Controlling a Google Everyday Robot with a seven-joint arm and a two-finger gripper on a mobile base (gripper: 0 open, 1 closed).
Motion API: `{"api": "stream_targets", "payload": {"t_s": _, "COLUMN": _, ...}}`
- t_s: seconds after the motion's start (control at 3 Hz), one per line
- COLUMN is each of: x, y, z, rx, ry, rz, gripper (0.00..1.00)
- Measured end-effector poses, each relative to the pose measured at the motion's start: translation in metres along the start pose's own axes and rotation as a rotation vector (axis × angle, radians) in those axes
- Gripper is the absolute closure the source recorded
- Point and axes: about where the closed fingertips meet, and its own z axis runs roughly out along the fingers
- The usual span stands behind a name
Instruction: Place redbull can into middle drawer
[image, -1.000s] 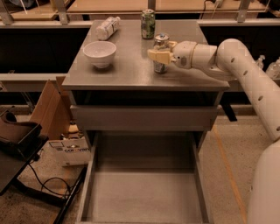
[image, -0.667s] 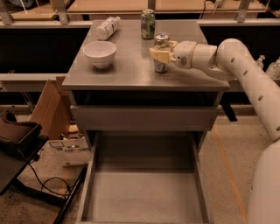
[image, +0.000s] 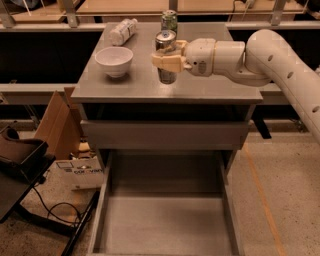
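The redbull can (image: 165, 40), a slim silver can with a shiny top, is held upright over the middle of the grey cabinet top (image: 210, 87). My gripper (image: 167, 61) reaches in from the right and is shut on the can's body, its cream fingers (image: 161, 61) around it. The can's base is clear of the top. The middle drawer (image: 165, 220) is pulled out wide open below, toward the camera, with a bare grey floor and low side walls.
A white bowl (image: 114, 61), a lying plastic bottle (image: 122, 31) and a green can (image: 169, 20) share the cabinet top. A shut drawer front (image: 165, 135) sits above the open one. Cardboard boxes (image: 55, 125), a black stand (image: 20, 165) and cables lie on the left floor.
My gripper has moved left above the cabinet top, carrying the redbull can with it, to in front of the green can. The bowl, bottle and drawer have not moved.
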Motion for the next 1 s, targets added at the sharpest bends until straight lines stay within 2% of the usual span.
{"api": "stream_targets", "payload": {"t_s": 0.33, "x": -0.008, "y": 0.050, "z": -0.006, "rx": -0.020, "ry": 0.004, "rz": 0.012, "gripper": 1.00}}
{"api": "stream_targets", "payload": {"t_s": 0.67, "x": 0.050, "y": 0.101, "z": -0.027, "rx": -0.018, "ry": 0.033, "rz": 0.065, "gripper": 1.00}}
{"api": "stream_targets", "payload": {"t_s": 1.0, "x": 0.129, "y": 0.125, "z": -0.061, "rx": 0.057, "ry": 0.087, "rz": 0.132, "gripper": 1.00}}
